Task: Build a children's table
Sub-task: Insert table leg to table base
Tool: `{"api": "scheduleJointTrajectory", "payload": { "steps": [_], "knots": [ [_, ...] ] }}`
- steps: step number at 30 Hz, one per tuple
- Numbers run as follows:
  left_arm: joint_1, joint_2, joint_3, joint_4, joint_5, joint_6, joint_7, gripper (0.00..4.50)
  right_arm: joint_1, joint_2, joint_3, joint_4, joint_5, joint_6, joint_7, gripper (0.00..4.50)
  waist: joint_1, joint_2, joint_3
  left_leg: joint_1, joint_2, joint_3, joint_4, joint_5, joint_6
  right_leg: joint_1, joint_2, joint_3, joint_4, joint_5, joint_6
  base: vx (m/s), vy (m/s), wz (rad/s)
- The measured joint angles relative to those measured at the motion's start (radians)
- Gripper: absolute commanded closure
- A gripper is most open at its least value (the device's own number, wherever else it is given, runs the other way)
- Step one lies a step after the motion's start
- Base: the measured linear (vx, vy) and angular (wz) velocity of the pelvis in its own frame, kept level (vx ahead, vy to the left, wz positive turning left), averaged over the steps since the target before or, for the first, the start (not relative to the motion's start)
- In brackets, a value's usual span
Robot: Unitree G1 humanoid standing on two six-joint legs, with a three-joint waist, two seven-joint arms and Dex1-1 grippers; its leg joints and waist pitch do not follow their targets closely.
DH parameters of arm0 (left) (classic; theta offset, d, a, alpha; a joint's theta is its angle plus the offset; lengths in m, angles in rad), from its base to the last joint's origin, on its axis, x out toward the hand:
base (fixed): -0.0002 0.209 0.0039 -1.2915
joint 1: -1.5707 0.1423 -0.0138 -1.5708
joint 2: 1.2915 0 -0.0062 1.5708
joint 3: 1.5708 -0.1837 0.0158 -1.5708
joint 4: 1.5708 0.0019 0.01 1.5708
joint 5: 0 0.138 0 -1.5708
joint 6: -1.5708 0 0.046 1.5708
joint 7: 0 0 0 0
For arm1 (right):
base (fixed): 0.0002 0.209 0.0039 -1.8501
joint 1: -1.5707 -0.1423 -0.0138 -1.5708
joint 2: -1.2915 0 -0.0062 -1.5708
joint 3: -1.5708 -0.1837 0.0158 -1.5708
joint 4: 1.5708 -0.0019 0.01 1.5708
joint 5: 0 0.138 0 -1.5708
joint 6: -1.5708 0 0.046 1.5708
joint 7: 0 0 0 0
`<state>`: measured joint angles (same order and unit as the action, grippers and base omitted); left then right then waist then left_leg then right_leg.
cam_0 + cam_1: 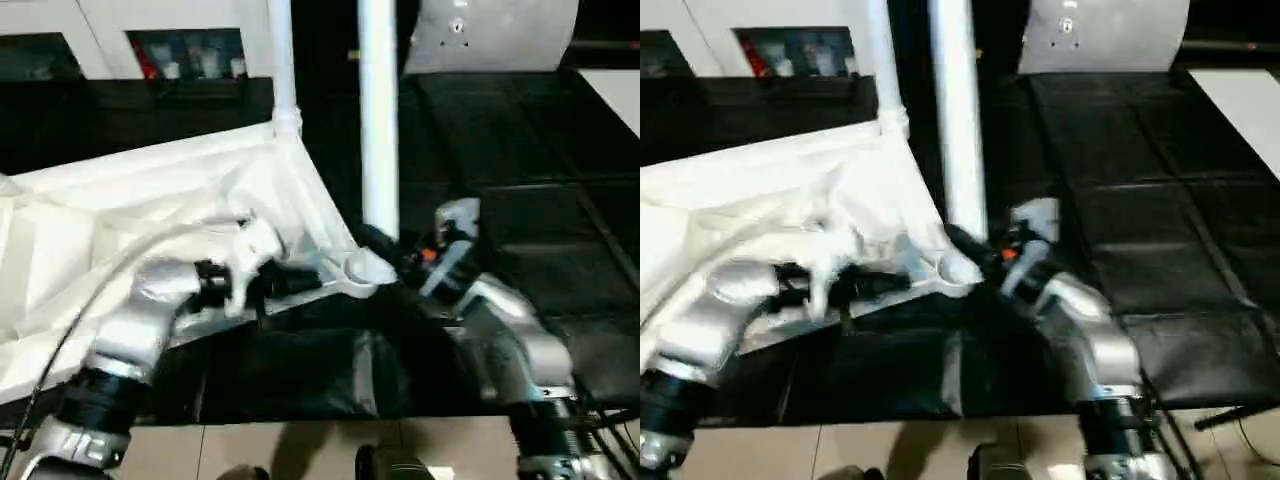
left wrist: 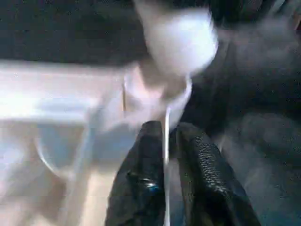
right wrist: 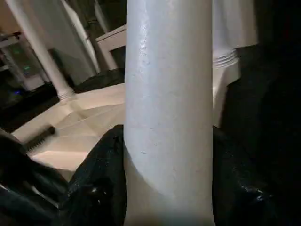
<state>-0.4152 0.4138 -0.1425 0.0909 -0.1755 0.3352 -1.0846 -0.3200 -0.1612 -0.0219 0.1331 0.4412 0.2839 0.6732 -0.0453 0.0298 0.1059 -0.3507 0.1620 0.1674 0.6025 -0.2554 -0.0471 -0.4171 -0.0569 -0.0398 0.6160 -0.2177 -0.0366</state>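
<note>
Right gripper [image 1: 400, 262] is clamped around the base of an upright white leg [image 1: 378, 120] held at the near corner socket [image 1: 366, 268] of the upturned table top [image 1: 150, 210], while the left gripper [image 2: 165, 155], just beside that socket, moves empty near the top's thin edge wall, fingers nearly closed.

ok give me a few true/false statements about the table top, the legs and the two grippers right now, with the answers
1. The right gripper is shut on a white leg. True.
2. That leg lies flat on the black mat. False: it is held upright at the near corner socket of the table top.
3. Another leg already stands at the far corner. True.
4. The left gripper holds a leg. False: it is empty, near the top's thin edge by the corner socket.
5. The top is black. False: it is white.
</note>
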Motion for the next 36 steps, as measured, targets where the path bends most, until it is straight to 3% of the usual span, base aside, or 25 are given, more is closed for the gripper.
{"api": "scheduleJointTrajectory", "payload": {
  "steps": [5,12,14,18,22,27,35,36],
  "knots": [
    [-0.043,-0.03,0.032,0.043,-0.025,-0.012,0.033,3.63,0.002,-0.003,0.011,-0.004,-0.006,0.0,-0.004,2.59,0.003,0.0,0.0,-0.001,0.001,0.0,0.002,0.003,-0.003,0.0,0.0,0.0,0.003,0.001,0.0,0.0,0.0,0.0],
    [-0.298,-0.185,0.171,0.219,0.023,0.094,0.492,3.63,0.009,-0.009,0.072,-0.032,-0.058,-0.001,-0.009,2.59,0.024,0.0,0.0,-0.005,0.001,-0.001,0.014,0.003,-0.003,0.0,-0.001,-0.001,0.011,0.002,-0.001,0.0,0.0,0.0],
    [-0.337,-0.21,0.182,0.234,0.023,0.11,0.544,3.63,0.009,-0.009,0.082,-0.039,-0.067,-0.001,-0.011,2.59,0.026,-0.001,0.0,-0.006,0.002,-0.002,0.015,0.003,-0.002,-0.001,-0.001,-0.001,0.011,0.002,-0.001,0.0,0.0,0.0],
    [-0.352,-0.257,0.144,0.185,0.002,0.13,0.498,3.63,0.003,-0.012,0.091,-0.042,-0.09,-0.006,-0.024,2.59,0.031,0.0,-0.001,-0.008,0.002,-0.002,0.017,0.002,-0.002,-0.001,-0.001,-0.002,0.012,0.002,-0.001,0.0,0.0,0.0],
    [-0.33,-0.272,0.075,-0.015,-0.088,0.225,0.4,3.63,-0.01,-0.027,0.082,-0.032,-0.124,-0.022,-0.065,2.59,0.036,0.0,-0.001,-0.014,0.003,-0.003,0.023,0.001,0.0,-0.005,-0.001,-0.003,0.015,0.002,-0.001,0.0,0.0,0.0],
    [-0.322,-0.254,0.01,-0.154,-0.147,0.271,0.339,3.63,-0.028,-0.033,0.069,-0.03,-0.133,-0.01,-0.082,2.59,0.035,0.001,-0.001,-0.013,0.004,-0.003,0.025,0.004,0.002,-0.004,-0.001,-0.003,0.017,0.004,-0.001,0.0,0.0,0.0],
    [-0.317,-0.234,-0.023,-0.152,-0.105,0.245,0.348,3.63,-0.043,-0.038,0.067,-0.012,-0.138,0.004,-0.099,2.59,0.033,0.002,-0.001,-0.012,0.004,-0.003,0.027,0.007,0.002,-0.002,-0.001,-0.003,0.016,0.01,-0.002,0.0,0.0,0.0],
    [-0.316,-0.214,-0.016,-0.132,-0.1,0.237,0.36,3.34,-0.044,-0.038,0.067,-0.012,-0.138,0.009,-0.098,2.59,0.03,0.002,-0.001,-0.012,0.004,-0.003,0.028,0.008,0.002,-0.002,-0.001,-0.003,0.016,0.011,-0.002,0.0,0.0,0.0]
  ]
}}
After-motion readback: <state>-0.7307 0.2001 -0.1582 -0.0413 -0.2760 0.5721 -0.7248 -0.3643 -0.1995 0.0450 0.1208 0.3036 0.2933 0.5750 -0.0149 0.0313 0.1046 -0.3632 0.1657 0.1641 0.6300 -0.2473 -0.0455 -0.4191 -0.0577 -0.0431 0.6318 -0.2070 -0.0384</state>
